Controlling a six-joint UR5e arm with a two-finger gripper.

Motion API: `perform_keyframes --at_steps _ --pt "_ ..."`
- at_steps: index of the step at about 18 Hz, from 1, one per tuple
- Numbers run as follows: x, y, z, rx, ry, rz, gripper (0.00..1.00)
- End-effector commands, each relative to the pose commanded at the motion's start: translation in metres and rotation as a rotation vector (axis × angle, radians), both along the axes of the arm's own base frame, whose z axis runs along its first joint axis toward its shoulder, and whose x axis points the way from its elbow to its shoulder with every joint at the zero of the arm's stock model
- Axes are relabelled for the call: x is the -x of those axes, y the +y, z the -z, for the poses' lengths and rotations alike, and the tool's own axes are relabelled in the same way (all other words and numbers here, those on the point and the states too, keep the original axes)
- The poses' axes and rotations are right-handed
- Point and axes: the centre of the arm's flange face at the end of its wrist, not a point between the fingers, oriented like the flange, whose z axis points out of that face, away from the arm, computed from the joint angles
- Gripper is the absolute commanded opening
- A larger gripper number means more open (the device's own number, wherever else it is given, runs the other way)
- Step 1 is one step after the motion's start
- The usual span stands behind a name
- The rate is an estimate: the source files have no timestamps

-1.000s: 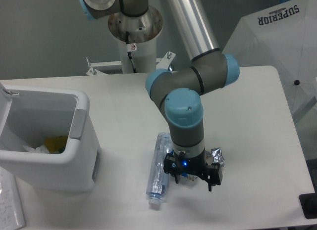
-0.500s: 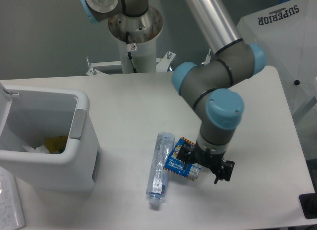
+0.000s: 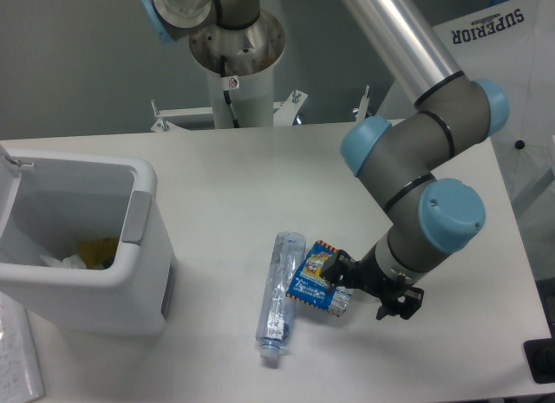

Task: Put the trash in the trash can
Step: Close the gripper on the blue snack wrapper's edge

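Note:
The trash can [image 3: 143, 191] stands at the table's left edge, a white bin with a grey side panel and yellow and white scraps inside. A clear crushed bottle [image 3: 277, 299] lies on the table in front of the middle. A blue snack packet [image 3: 310, 282] with orange edges rests against the bottle's right side. A small silvery bit [image 3: 340, 304] shows at the packet's right end; the crumpled foil is otherwise hidden behind the wrist. My gripper [image 3: 371, 287] hangs low just right of the packet, tilted, fingers spread and holding nothing.
The robot's base column [image 3: 236, 65] rises at the back centre. White fabric printed SUPERIOR [image 3: 494, 48] hangs off the table's right rear. A sheet of paper [image 3: 17, 360] lies at the front left, and a black object [image 3: 541, 361] sits at the front right corner.
The arm has swung right, carrying the gripper off the packet. The blue packet is now uncovered and the foil is covered by the wrist. The bottle stayed put.

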Motion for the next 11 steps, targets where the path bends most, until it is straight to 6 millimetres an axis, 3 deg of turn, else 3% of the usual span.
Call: perform_keyframes --at_steps 3,11 --pt "-0.001 0.001 0.0 -0.002 0.004 0.002 1.0" --pt "-0.008 -0.004 0.034 0.066 -0.055 0.013 1.0"
